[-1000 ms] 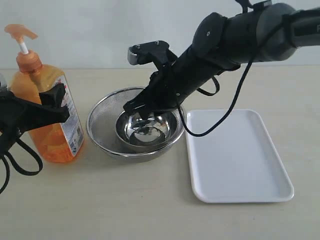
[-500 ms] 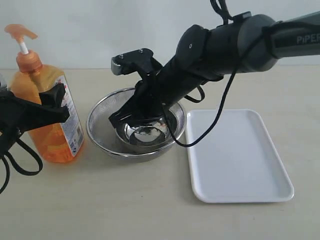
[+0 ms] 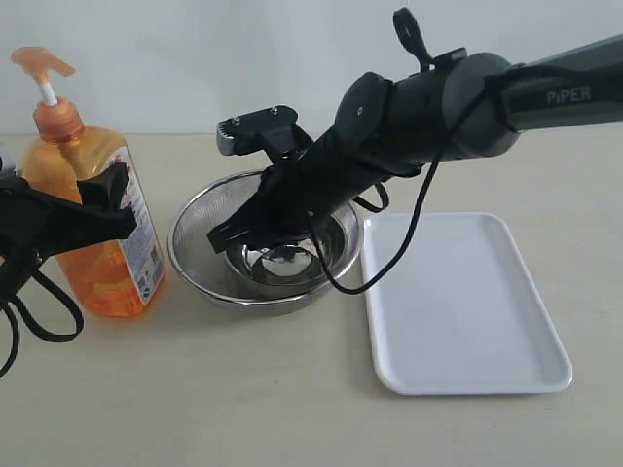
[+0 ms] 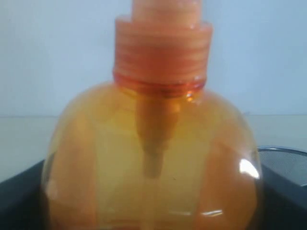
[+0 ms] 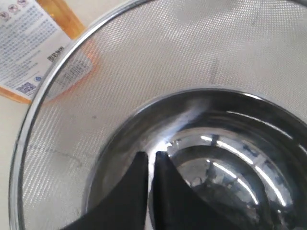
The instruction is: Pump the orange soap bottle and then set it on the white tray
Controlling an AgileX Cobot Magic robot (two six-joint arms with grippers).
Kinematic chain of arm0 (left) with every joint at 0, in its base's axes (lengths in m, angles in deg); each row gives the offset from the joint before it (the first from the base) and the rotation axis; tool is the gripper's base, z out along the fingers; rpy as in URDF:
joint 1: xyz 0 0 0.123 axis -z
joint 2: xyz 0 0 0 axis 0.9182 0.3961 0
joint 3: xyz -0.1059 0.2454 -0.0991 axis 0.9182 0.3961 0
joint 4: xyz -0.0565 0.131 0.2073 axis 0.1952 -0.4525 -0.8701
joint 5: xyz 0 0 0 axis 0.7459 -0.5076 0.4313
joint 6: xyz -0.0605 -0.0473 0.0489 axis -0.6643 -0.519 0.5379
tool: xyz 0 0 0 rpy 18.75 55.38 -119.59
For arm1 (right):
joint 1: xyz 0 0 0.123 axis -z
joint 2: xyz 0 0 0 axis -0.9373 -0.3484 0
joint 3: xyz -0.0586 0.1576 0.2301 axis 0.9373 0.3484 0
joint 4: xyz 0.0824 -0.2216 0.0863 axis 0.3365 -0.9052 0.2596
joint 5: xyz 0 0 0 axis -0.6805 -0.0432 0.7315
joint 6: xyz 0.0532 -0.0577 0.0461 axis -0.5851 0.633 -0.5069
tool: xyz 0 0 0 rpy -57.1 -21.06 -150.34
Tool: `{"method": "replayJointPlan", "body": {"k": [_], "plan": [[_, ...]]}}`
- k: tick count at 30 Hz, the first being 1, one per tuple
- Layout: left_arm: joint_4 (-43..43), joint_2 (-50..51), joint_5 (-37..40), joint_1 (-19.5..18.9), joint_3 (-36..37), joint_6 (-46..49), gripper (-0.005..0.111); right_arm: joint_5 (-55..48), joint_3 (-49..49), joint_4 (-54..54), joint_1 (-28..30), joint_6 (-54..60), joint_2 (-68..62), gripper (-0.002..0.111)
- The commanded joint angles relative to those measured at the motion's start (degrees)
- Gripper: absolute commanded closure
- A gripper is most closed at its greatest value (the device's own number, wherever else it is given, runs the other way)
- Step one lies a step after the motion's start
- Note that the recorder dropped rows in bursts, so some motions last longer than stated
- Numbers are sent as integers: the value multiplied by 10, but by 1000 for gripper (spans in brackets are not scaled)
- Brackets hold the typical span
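Landmark: round steel mesh bowl (image 3: pixel 195 233) (image 5: pixel 144 52), sitting on the beige surface (image 3: pixel 243 389). A smaller shiny steel bowl (image 3: pixel 292 261) (image 5: pixel 230 134) is nested inside it.

The orange soap bottle (image 3: pixel 92 268) (image 4: pixel 153 143) stands upright on the surface just left of the mesh bowl, on the opposite side from the tray. Its pump head (image 3: pixel 39 63) is raised and its label (image 3: pixel 141 233) (image 5: pixel 29 43) faces the mesh bowl. Whether the bottle touches the bowl rim cannot be told.

The left tool (image 3: pixel 102 209) is left of the mesh bowl, clenched around the bottle's body below the collar. In the left wrist view the dark fingers (image 4: pixel 19 196) press on both sides of the bottle, so it is grasping the bottle. The bottle base looks to be resting on the surface.

The right tool (image 3: pixel 216 235) (image 5: pixel 152 160) reaches in at a slant from the far right and hangs over the mesh bowl, with its tips above the inner steel bowl. Its fingertips sit together with only a thin slit between them and nothing in it. Contact with the bowl cannot be told.

The white tray (image 3: pixel 467 302) lies flat just right of the mesh bowl, its near edge right by the bowl rim. Touching or apart is unclear.
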Motion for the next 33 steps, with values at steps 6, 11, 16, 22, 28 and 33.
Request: {"method": "replayJointPlan", "body": {"k": [6, 11, 16, 22, 28, 33], "plan": [[-4, -5, -41, -1, -7, 1, 102, 40, -3, 7, -17, 9, -11, 109], [-4, -5, -41, -1, -7, 1, 102, 42, -3, 10, -17, 8, -24, 109], [-4, -5, -41, -1, -7, 1, 102, 64, -3, 15, -17, 8, -33, 109], [-4, -5, -41, -1, -7, 1, 102, 73, -9, 76, -21, 49, -44, 109], [-4, -5, -41, -1, -7, 1, 102, 72, -37, 80, -37, 53, -44, 109], [-4, -5, -41, -1, -7, 1, 102, 76, -52, 82, -43, 53, -44, 109]]}}
